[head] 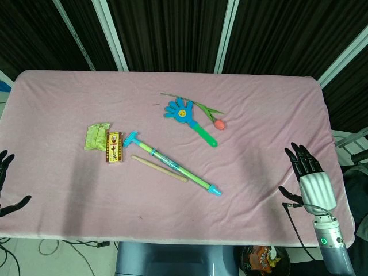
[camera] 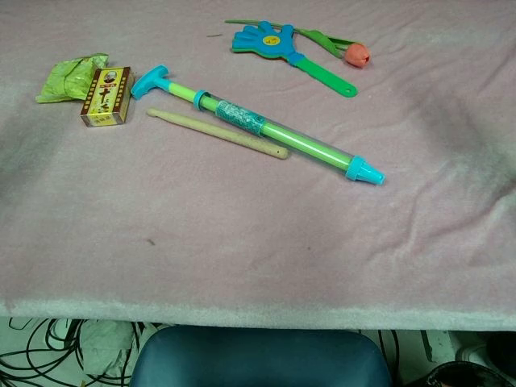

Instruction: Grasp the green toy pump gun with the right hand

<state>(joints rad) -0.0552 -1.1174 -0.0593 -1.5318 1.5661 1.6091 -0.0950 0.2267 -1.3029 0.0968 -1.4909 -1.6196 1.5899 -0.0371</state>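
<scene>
The green toy pump gun [head: 171,163] [camera: 256,123] is a long green tube with a blue T-handle at its upper left end and a blue nozzle at its lower right end. It lies slantwise on the pink cloth near the table's middle. My right hand [head: 307,175] is held above the table's right front edge, fingers spread and holding nothing, well to the right of the nozzle. My left hand [head: 7,187] shows only at the left edge of the head view, fingers apart and empty. Neither hand appears in the chest view.
A wooden stick [head: 158,168] [camera: 216,134] lies just in front of the pump gun. A small red box [head: 114,147] [camera: 106,96] and a green packet [head: 96,135] [camera: 68,76] lie to its left. A blue hand clapper [head: 188,118] [camera: 286,51] and a tulip [head: 217,121] [camera: 355,54] lie behind.
</scene>
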